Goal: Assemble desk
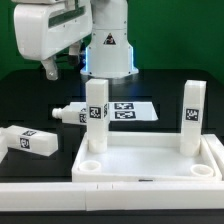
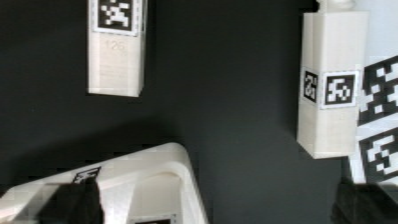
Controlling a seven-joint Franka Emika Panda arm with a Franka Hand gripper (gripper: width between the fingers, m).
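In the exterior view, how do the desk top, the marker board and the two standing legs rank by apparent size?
1. Desk top
2. Standing legs: alike.
Marker board: lies flat farther back, so unsure against them.

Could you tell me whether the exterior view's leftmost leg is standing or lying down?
Lying down: the leg rests lengthwise on the table.

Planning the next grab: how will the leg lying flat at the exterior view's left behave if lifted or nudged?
That leg looks like solid plastic, so probably stiff. Its blocky square sides lie flat, so it should slide rather than roll. Smooth faces may slip when gripped.
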